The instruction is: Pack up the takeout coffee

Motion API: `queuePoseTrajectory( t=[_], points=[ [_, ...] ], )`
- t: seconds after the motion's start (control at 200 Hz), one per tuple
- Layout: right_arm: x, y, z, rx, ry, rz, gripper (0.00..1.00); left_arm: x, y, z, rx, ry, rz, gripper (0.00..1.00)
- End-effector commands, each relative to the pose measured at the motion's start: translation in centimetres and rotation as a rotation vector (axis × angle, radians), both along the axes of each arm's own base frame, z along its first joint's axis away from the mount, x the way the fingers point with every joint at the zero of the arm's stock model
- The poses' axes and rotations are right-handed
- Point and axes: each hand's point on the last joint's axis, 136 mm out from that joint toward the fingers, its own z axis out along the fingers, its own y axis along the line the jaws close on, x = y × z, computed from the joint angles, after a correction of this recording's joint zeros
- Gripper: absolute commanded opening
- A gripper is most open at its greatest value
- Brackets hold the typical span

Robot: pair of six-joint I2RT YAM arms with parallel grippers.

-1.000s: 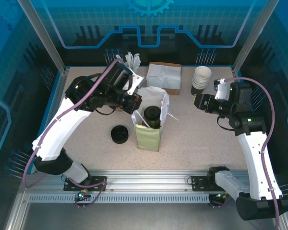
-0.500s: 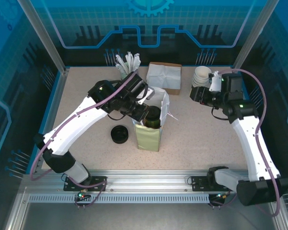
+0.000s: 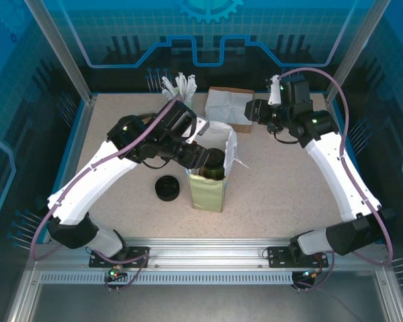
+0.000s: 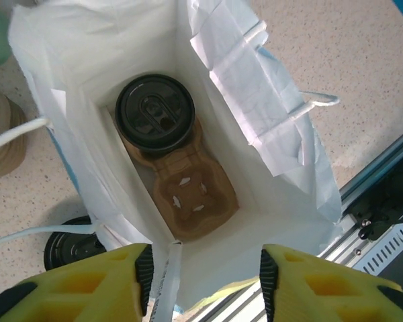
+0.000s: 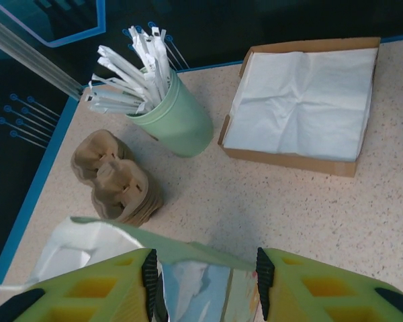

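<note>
While the takeout coffee [image 4: 154,111] sits in the carrier [image 4: 196,198] inside the paper bag [image 4: 279,131], the left gripper [image 4: 205,272] above it and the right gripper [image 5: 205,282] both stand with jaws parted, empty

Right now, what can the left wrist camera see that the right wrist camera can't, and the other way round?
Left wrist, not right: the small coffee cup with a round black plastic lid, sitting in a brown cardboard carrier inside the bag, plus a stack of loose black lids on the table. Right wrist, not left: white wrapped straws and a cardboard box of white napkins. Both: the white-lined paper bag and the speckled table.
</note>
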Motion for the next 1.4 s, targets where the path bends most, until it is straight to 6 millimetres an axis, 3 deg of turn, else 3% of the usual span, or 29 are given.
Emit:
queuePoseTrajectory(
  t=[0.0,0.235,0.395,0.535,0.66,0.916,1.151,1.391],
  points=[
    [1.4,0.2,0.0,-0.057,-0.012,-0.018,0.44,-0.2,0.3,3.0,-0.077,-0.078,0.012,0.54],
    [3.1,1.4,-0.9,-0.077,0.011,-0.003,0.44,-0.1,0.2,3.7,-0.117,-0.096,0.028,0.67],
    [3.2,1.7,-1.1,-0.077,0.016,0.007,0.44,0.1,-1.3,3.1,-0.216,-0.075,0.039,0.73],
    [2.7,1.7,-1.0,-0.071,0.009,0.015,0.44,0.3,-2.8,2.7,-0.332,-0.061,0.051,0.85],
    [2.0,1.2,-0.7,-0.065,-0.008,0.012,0.44,-0.1,-4.9,2.6,-0.476,-0.011,0.021,0.90],
    [-0.8,0.2,-0.2,0.027,-0.061,0.056,0.44,1.0,-3.8,3.8,-0.604,0.002,0.096,0.94],
    [-2.9,-1.2,-1.0,0.072,-0.054,0.066,0.44,1.4,-3.5,3.2,-0.532,0.000,0.077,0.95],
    [-3.8,-1.7,-0.8,0.069,-0.069,0.071,0.44,1.5,-3.6,2.9,-0.422,-0.056,0.019,0.96]
  ],
)
